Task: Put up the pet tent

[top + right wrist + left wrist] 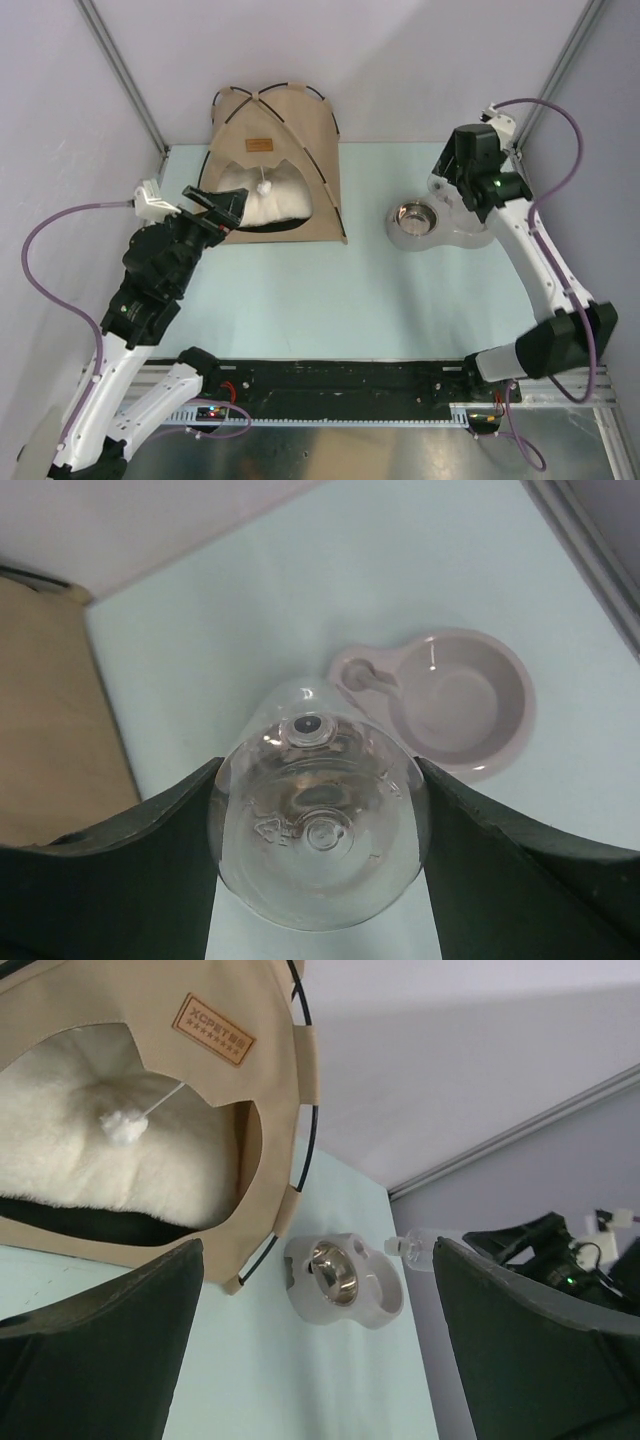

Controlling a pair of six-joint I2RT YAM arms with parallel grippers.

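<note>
- Pet tent (275, 150) is standing erected, far left on worktop (350, 300).
- Left claw (218, 207) is being held spread at its doorway.
- Clear bottle (320, 865) is being pinched by right claw (318, 780) above bowl (465, 700); socket alignment is probably required next.

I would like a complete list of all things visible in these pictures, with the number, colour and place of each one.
pet tent: one, tan with black poles, standing at the far left of the table
label: one, brown, above the tent doorway
pom-pom: one, white, hanging in the doorway
pillow: one, cream, inside the tent
feeder base: one, light grey, right of the tent
steel bowl: one, silver, set in the feeder base
clear bottle: one, transparent, in the right end effector
table: one, pale green
left end effector: one, dark, open, near the doorway
right end effector: one, dark, shut on the bottle
</note>
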